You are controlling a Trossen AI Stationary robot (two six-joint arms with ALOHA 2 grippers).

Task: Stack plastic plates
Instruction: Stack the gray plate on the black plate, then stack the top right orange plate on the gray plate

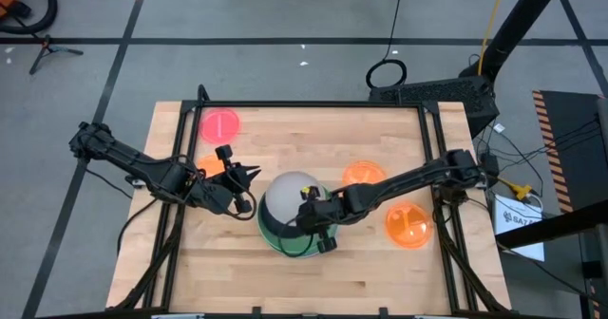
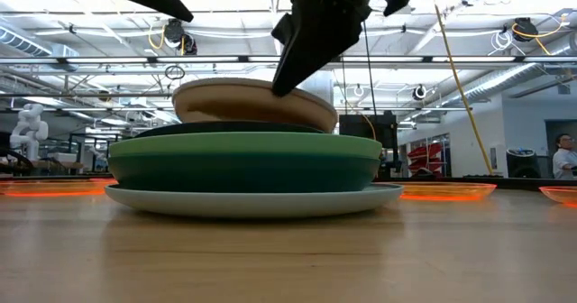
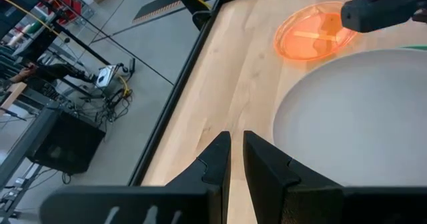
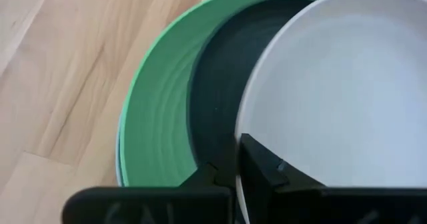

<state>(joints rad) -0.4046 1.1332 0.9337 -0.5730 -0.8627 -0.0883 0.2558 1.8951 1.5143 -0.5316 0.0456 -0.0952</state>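
A stack of plastic plates (image 1: 285, 226) sits near the middle of the wooden table (image 1: 370, 272), slightly toward its front edge: a pale plate at the bottom, dark green and light green plates above it, then a black one. On top, a grey-white plate (image 1: 293, 198) lies tilted, its rim pinched between the closed fingers of the right gripper (image 1: 316, 226), which reaches in from the right edge. The left gripper (image 1: 249, 174) hovers just beside the stack's left side, fingers nearly together and holding nothing. Two orange plates (image 1: 408, 226) lie toward the right edge, a pink plate (image 1: 219, 124) near the far left corner.
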